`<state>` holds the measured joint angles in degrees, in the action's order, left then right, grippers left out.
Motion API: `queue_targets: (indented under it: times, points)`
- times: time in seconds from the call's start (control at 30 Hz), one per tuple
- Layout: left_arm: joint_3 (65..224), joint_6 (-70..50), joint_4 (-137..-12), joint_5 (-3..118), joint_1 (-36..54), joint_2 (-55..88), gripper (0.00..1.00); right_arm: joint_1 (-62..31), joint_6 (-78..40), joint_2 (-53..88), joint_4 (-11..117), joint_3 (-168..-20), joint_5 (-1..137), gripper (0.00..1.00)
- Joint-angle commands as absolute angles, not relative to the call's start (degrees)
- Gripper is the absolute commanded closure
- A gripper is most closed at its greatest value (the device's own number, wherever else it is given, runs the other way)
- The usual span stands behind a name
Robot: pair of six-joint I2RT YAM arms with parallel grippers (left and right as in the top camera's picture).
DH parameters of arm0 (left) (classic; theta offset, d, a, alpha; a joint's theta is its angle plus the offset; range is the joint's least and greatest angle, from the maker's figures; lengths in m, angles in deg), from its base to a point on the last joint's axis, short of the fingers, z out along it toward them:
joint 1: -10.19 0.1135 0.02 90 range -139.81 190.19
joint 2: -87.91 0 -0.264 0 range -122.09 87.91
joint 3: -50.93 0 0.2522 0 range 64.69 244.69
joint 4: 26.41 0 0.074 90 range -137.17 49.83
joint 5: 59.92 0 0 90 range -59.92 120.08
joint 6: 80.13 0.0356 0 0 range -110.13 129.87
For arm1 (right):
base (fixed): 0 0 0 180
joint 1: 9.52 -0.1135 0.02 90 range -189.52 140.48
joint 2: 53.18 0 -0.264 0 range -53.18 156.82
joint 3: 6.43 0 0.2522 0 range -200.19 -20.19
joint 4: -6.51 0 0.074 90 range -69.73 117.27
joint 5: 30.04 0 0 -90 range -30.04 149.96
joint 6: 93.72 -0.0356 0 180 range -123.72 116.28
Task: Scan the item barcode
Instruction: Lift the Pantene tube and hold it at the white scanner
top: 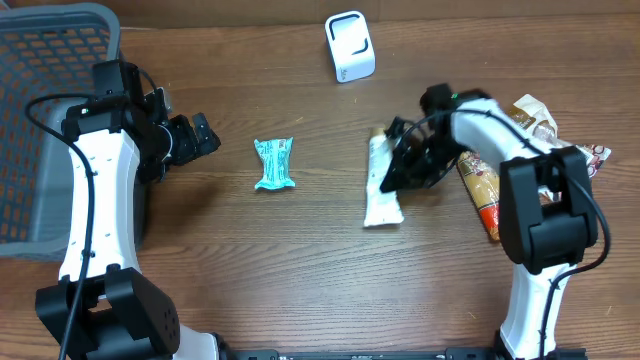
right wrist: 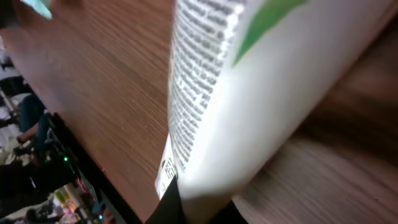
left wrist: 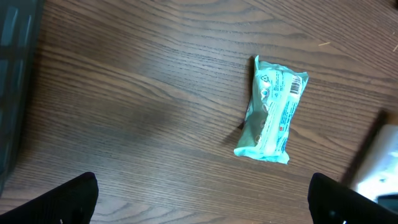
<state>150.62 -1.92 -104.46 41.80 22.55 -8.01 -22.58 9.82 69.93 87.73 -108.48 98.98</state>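
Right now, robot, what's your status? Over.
Left claw open, empty. Right claw shut on long white plastic packet. Bare wood between it and white boxy scanner.

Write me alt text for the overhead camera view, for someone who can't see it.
The right gripper is shut on the edge of a white packet on a wooden table, with a teal packet to its left. The left gripper hangs open beside a grey basket; a white scanner stands at the far edge, more snacks at right.

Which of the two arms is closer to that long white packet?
The right. The right gripper is closed on the white packet; the left gripper hangs open far off, past the teal packet.
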Motion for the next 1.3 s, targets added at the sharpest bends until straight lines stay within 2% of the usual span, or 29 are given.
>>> queue_targets:
  times: [0.0, 0.37, 0.57, 0.63, 0.7, 0.87, 0.97, 1.1, 1.27]
  points:
    - [151.5, -0.9, -104.4, 41.6, 22.2, -8.3, 0.0, -22.9, 18.6, 65.4, 90.8, -115.7, 100.1, 0.96]
    - [151.5, -0.8, -104.4, 41.6, 22.2, -8.3, 0.0, -24.6, 23.6, 45.9, 90.9, -118.8, 103.4, 0.96]
    - [151.5, -0.8, -104.4, 41.6, 22.2, -8.3, 0.0, -26.2, 23.5, 40.6, 88.6, -118.8, 101.8, 0.96]
    - [151.5, -0.9, -104.4, 41.7, 22.2, -8.3, 0.0, -27.0, 20.6, 40.6, 85.0, -118.8, 96.0, 0.96]
    - [151.5, -0.9, -104.4, 41.6, 22.2, -8.3, 0.0, -29.4, 15.8, 41.5, 77.7, -118.8, 77.7, 0.96]
    - [151.5, -0.9, -104.4, 41.6, 22.2, -8.3, 0.0, -33.6, 14.2, 45.8, 63.6, -118.8, 50.9, 0.96]
    - [151.5, -0.9, -104.4, 41.6, 22.2, -8.3, 0.0, -34.0, 17.6, 48.8, 56.7, -118.8, 45.6, 0.96]
    - [151.5, -0.9, -104.4, 41.6, 22.2, -8.3, 0.0, -33.7, 28.5, 53.0, 49.2, -118.8, 43.9, 0.96]
    - [151.5, -0.9, -104.4, 41.6, 22.2, -8.3, 0.0, -33.7, 36.9, 60.5, 34.2, -118.8, 32.6, 0.96]
